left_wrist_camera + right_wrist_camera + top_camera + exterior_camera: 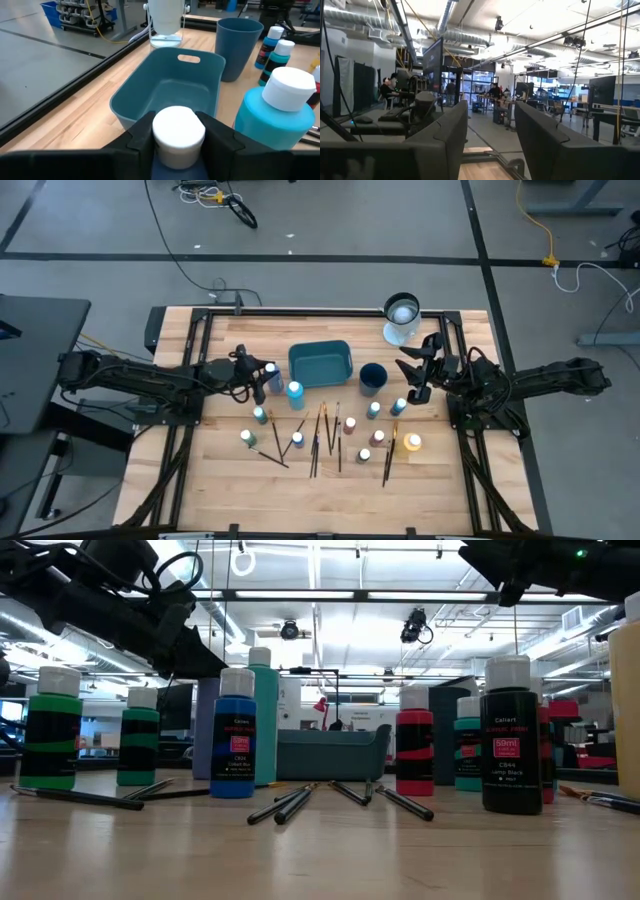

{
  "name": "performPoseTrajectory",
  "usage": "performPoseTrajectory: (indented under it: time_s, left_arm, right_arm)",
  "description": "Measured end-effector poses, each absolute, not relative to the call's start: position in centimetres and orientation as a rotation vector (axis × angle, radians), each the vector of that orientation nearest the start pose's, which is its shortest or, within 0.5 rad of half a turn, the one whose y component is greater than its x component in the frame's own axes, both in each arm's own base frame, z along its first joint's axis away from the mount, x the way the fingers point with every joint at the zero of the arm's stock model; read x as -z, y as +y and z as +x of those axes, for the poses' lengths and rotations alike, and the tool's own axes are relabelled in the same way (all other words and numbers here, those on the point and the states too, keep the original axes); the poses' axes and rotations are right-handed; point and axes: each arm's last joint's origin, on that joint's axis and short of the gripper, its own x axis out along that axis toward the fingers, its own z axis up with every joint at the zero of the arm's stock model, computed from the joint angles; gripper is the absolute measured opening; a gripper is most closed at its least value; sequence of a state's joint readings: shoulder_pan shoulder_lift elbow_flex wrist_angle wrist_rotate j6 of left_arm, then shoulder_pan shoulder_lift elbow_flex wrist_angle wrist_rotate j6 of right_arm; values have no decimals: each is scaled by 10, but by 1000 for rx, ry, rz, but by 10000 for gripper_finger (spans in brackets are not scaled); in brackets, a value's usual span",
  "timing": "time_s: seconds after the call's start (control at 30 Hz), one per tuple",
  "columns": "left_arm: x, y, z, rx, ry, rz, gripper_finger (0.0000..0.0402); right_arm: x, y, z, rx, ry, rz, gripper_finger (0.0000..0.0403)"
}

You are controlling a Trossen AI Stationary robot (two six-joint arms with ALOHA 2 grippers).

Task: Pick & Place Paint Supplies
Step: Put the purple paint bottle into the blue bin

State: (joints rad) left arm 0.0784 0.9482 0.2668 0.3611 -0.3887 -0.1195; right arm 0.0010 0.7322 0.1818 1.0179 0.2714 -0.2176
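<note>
A dark blue paint bottle with a white cap (pixel 178 131) stands left of the teal tray (pixel 296 366), between the fingers of my left gripper (pixel 262 375), which is shut on it. A bigger teal bottle (pixel 272 120) stands right beside it. More small bottles (pixel 374 410) and thin dark brushes (pixel 325 435) lie spread over the near half of the table. My right gripper (pixel 415 372) is open and holds nothing. It is tipped upward, right of the dark blue cup (pixel 373 377). My left gripper pinches the bottle at its white cap (pixel 159 134) between its two fingers (pixel 141 136), one on each side. The fingers come nearly level from the table's left. The bottle is upright, and in the low view its body (pixel 207 730) reaches down to the table.
A white container (pixel 402 315) stands at the far right corner, behind the cup. Black rails (pixel 330 310) frame the wooden table. The tray's inside is bare. Black, red and green bottles (pixel 508 740) stand near the table's middle.
</note>
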Motion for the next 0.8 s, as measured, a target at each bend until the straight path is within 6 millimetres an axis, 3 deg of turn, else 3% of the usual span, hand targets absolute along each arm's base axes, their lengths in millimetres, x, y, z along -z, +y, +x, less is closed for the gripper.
performPoseTrajectory:
  time_s: [0.2,0.57,0.8]
  left_arm:
    - [-187,25,183,-478,240,-59,126]
    - [-275,29,201,-546,55,62,127]
    - [-306,30,203,-580,2,116,127]
  right_arm:
    - [-246,-8,149,315,-434,-149,165]
    - [-248,-8,148,318,-452,-146,165]
    - [-249,-8,148,321,-468,-150,165]
